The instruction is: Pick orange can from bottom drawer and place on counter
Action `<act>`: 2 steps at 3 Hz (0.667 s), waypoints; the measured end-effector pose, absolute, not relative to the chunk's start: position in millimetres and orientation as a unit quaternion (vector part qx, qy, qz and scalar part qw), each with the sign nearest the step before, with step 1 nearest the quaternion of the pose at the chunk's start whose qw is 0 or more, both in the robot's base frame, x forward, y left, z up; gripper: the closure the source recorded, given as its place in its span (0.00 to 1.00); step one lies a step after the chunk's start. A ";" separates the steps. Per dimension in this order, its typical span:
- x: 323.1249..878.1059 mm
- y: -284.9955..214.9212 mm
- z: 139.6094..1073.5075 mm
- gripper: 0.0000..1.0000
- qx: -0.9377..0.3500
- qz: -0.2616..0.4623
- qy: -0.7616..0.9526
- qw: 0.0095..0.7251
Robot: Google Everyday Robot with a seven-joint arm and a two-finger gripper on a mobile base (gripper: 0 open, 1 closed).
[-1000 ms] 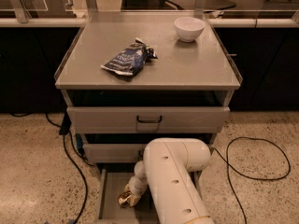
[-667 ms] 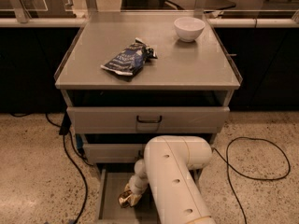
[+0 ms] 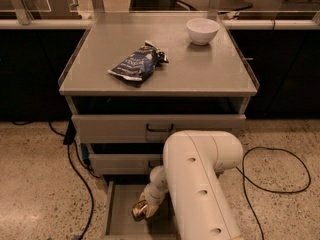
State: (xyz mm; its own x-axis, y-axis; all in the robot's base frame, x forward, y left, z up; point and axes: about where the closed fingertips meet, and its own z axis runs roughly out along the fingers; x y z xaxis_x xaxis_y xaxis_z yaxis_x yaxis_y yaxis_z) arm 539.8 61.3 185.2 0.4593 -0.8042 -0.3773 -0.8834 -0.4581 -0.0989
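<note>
Reaching into the open bottom drawer point(image 3: 119, 204), my gripper point(image 3: 148, 203) sits at the can point(image 3: 140, 211), clamped on it. This looks like the grasp step. Next, I judge, comes a clean lift to the counter point(image 3: 200, 69).

Raises the white arm point(image 3: 200, 184) over the last second: brings its rounded elbow higher and further right, up across the lower edge of the top drawer point(image 3: 115, 129), where before it sat just below that edge. Draws the wrist up with it. Carries the gripper point(image 3: 143, 208), clasped on the orange can point(image 3: 139, 212), very slightly up and rightward, low inside the open bottom drawer point(image 3: 120, 204).
</note>
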 end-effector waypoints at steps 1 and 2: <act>539.5 61.3 185.2 1.00 -0.842 0.140 0.501 0.141; 538.0 54.1 198.0 1.00 -0.844 0.133 0.502 0.134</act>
